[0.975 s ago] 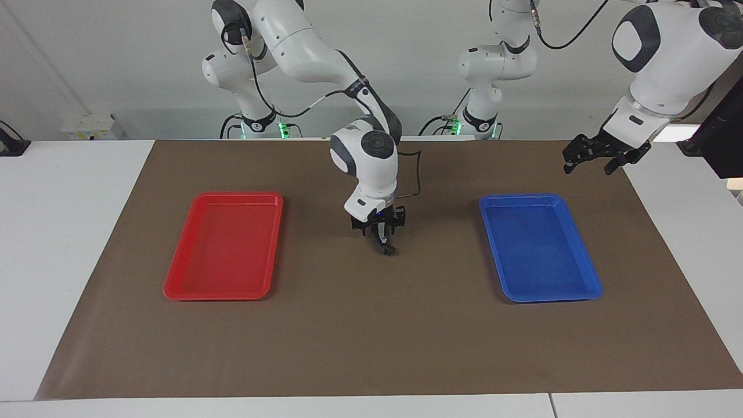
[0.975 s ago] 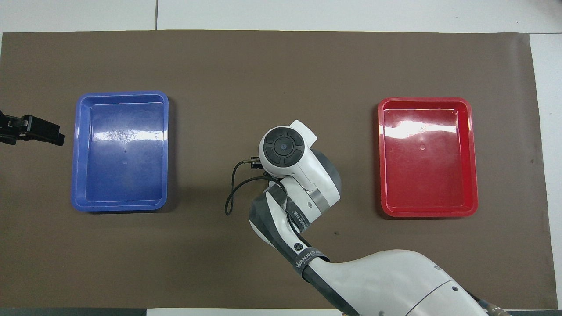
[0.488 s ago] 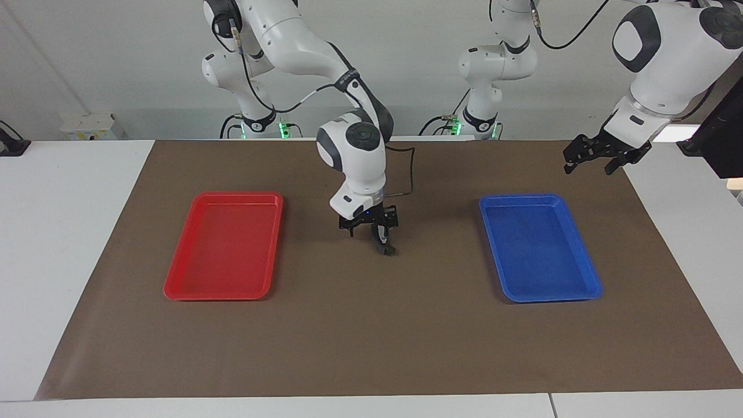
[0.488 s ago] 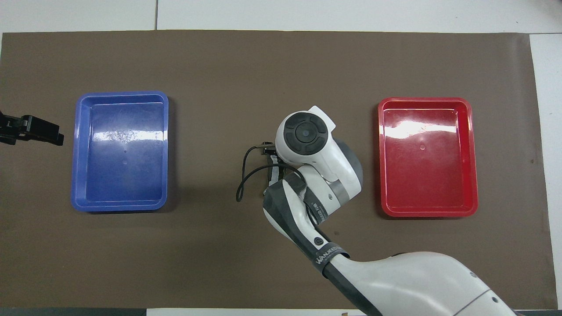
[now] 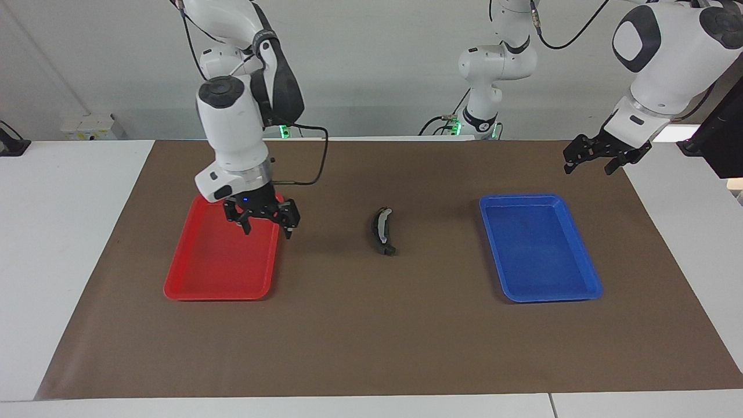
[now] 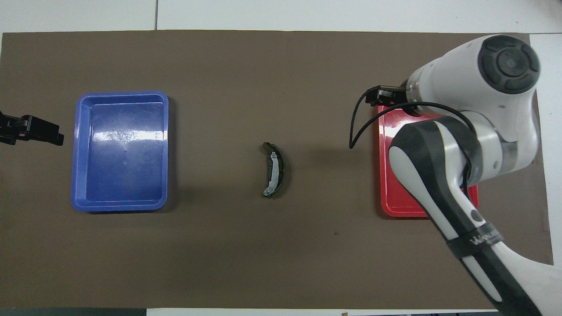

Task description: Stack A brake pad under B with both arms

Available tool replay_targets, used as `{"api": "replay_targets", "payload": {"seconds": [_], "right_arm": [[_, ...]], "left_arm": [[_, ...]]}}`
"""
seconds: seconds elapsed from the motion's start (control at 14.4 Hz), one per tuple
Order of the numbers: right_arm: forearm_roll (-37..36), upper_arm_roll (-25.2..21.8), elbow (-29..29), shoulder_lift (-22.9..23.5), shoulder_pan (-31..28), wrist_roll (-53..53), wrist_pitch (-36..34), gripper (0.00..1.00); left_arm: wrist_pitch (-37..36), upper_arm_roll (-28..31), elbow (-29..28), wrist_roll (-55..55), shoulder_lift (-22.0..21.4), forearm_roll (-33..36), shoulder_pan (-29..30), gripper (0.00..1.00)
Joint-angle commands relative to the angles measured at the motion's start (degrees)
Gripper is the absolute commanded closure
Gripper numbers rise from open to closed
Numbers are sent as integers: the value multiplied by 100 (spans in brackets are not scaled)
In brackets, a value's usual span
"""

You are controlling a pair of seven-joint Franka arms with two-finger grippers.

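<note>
B, the black crescent with a silvery-white strip (image 5: 382, 231), lies on the brown mat midway between the two trays. It also shows in the overhead view (image 6: 274, 169). The short dark-grey brake pad cannot be made out apart from B. My right gripper (image 5: 267, 225) is open and empty, and hangs over the red tray's (image 5: 203, 273) end farther from the robots. My left gripper (image 5: 587, 168) is open and empty. It waits in the air over the mat's edge at the left arm's end, and shows in the overhead view (image 6: 39, 131) too.
The blue tray (image 5: 540, 249) lies toward the left arm's end and holds nothing; it shows in the overhead view (image 6: 120, 151). The red tray (image 6: 381, 175) holds nothing and is partly covered by the right arm in the overhead view. The brown mat (image 5: 371, 337) covers the table's middle.
My right gripper has let go of the crescent, risen and swung away to over the red tray. The crescent stays on the mat. The left arm has not moved.
</note>
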Motion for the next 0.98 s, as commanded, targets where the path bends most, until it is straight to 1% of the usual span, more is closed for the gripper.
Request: {"api": "replay_targets", "payload": {"seconds": [0.0,0.14,0.28,0.49,0.56,0.7,0.91], "right_arm": [[-61,94,-48,-356,-407,-280,-330,0],[-52,85,57,-654,-653,-587,-856,0],[-43,77,398,-813,-803,-948,-1655,0],[-52,68,943,-919,-935,-1133,-2772,0],[-95,68,1128,-885,-988,-1395,-3071,0],[-166,77,1208,-867,-1006,-1775,-3345,0],[-113,94,1262,-849,-962,-1758,-3452,0]], "left_arm": [[16,-20,-124,-72,-122,93,26,0],[16,-20,-124,-64,-122,93,26,0],[16,-21,-124,-64,-122,93,26,0],[16,-20,-124,-72,-122,101,26,0],[16,-20,-124,-72,-122,93,26,0],[7,-20,-124,-72,-122,101,26,0],[7,-20,-124,-64,-122,101,26,0]]}}
